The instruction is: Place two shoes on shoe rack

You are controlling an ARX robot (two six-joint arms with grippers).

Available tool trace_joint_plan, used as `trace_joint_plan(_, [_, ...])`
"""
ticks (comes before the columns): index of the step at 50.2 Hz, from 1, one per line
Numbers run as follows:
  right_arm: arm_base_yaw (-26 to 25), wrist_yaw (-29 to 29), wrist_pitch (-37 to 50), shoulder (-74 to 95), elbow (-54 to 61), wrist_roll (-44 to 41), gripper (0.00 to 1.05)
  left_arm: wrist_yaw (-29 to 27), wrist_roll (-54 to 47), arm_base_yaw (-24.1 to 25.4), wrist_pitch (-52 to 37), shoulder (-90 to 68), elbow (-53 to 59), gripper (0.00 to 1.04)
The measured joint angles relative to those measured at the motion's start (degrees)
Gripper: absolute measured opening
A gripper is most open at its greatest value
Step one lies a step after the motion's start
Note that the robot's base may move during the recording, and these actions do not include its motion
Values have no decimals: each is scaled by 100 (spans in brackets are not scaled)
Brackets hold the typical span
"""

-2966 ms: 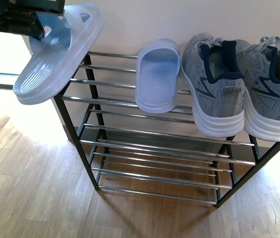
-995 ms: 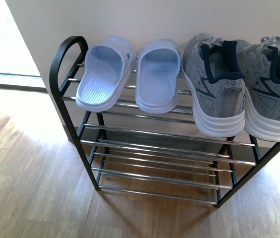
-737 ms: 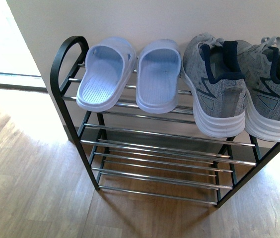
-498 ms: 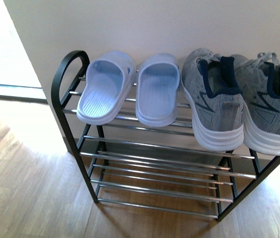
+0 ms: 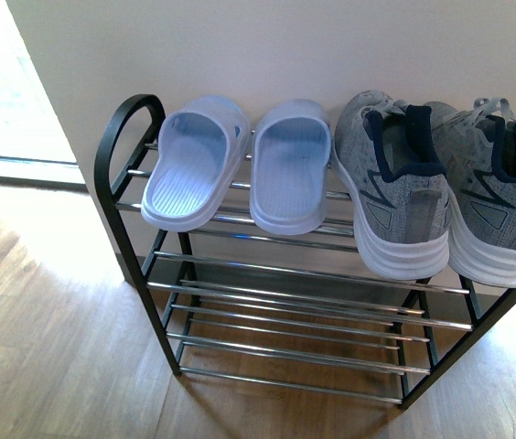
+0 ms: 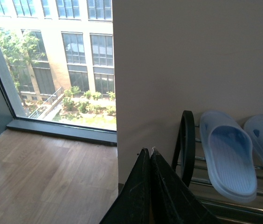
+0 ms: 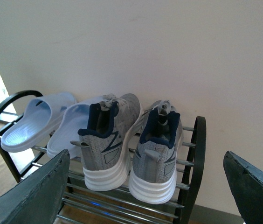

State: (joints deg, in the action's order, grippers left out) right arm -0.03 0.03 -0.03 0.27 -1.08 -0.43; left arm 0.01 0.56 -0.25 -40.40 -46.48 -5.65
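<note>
Now, two slippers [image 5: 240,165] atop shoe rack [image 5: 125,197], left gripper [image 6: 149,154] pressed together, right gripper [image 7: 150,186] spread wide

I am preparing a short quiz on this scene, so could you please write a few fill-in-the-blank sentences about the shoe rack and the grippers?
1. The two light blue slippers rest on the ____ tier of the shoe rack.
2. The grey sneakers stand to the ____ of the slippers in the front view.
3. The left gripper has its fingers ____.
4. The right gripper's fingers are spread ____ and hold nothing.

Missing words: top; right; shut; open
</note>
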Motion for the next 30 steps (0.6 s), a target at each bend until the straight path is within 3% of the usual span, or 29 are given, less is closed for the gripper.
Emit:
trace_joint_plan(10, [0,0,0,0,0,0,95,-2,-2,0,479,710,225,1])
trace_joint_plan(15, [0,0,0,0,0,0,95,-2,-4,2,306,809,446,1])
trace_joint_plan(30, [0,0,0,0,0,0,95,0,-9,2,1438,2017,490,1])
